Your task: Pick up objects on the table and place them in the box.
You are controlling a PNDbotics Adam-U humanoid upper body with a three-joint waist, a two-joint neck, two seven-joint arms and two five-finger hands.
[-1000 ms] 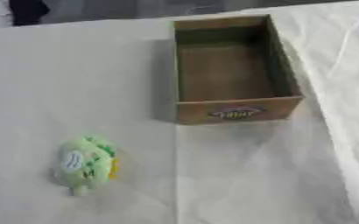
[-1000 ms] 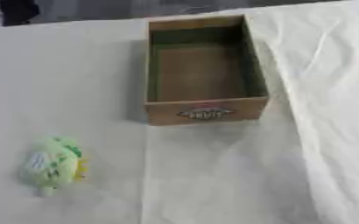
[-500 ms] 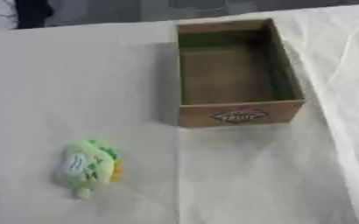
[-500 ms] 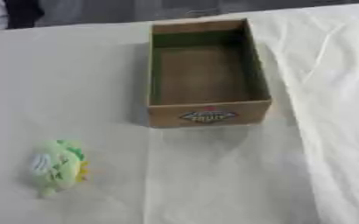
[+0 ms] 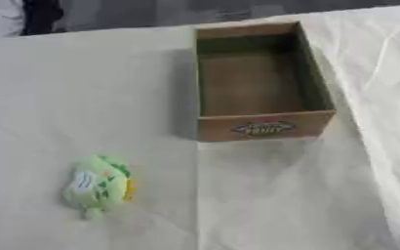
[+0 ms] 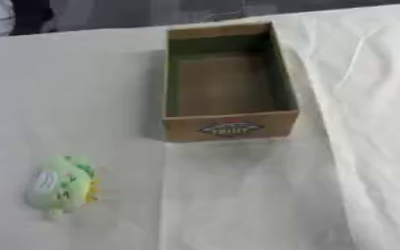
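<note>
Task not begun. Box [image 5: 259, 83] open, nothing visible inside, at far middle of worktop [image 5: 84, 97]. Green soft toy [image 5: 98, 185] lies near left, well apart from box. Neither hand in view: state unknown, no place relative to hand. One toy left to move.

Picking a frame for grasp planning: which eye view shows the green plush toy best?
Left eye view: the green plush toy lies farther in from the picture's left edge, whole, on the white tablecloth, near-left of the cardboard box. The right eye view shows it whole too, but closer to the left edge.
</note>
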